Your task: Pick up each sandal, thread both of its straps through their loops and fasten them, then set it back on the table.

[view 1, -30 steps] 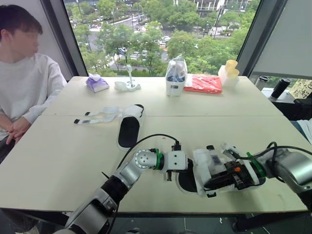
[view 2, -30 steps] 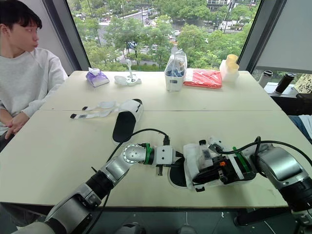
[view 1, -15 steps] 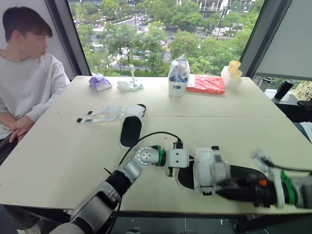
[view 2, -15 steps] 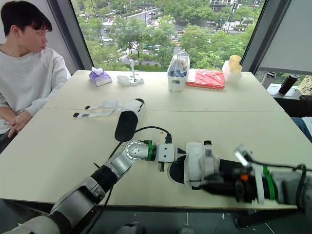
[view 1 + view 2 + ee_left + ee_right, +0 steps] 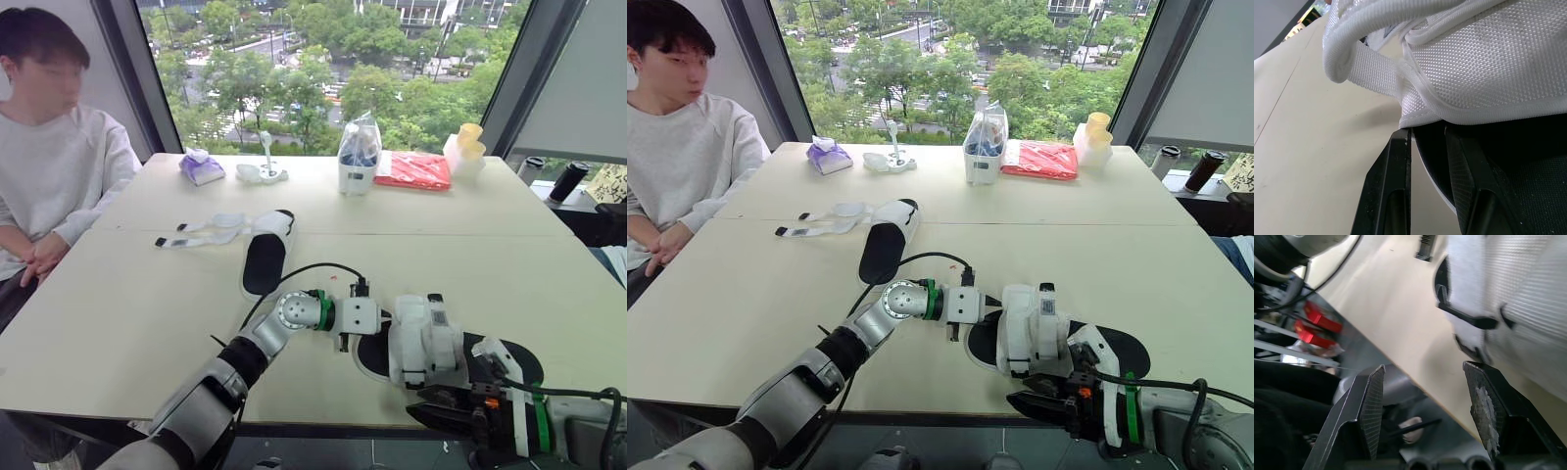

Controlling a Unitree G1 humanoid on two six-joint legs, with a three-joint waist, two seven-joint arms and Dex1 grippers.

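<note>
Robot's left pincer [image 5: 342, 343] sits at the toe of a white-strapped sandal [image 5: 423, 338] lying flat on the bench [image 5: 118, 313], closed to a narrow gap on the white rim [image 5: 1442, 198] of the black sole [image 5: 509, 357]. In the left wrist view, one finger [image 5: 1396, 171] is on the bench side of that rim and the other is over the insole [image 5: 1528, 186], with the mesh strap [image 5: 1474, 73] just past the tips. The right pincer [image 5: 423, 403] hangs at the bench's near edge, its two fingers spread wide and holding nothing. It points at the sandal's side but does not touch it. The sandal lies just beyond the right pincer and right beside the left one, and its strap arches over the sole close to the left pincer. A second sandal [image 5: 265, 257] lies well beyond the left pincer, its loose straps [image 5: 196, 233] splayed flat on that pincer's outer side. Far past both pincers stand a clear bag [image 5: 356, 152], a red packet [image 5: 411, 168], a purple pack [image 5: 199, 166] and yellow cups [image 5: 467, 137]. A person [image 5: 54, 166] in a pale sweatshirt sits at the bench's end on the left pincer's side, hands together at the edge
</note>
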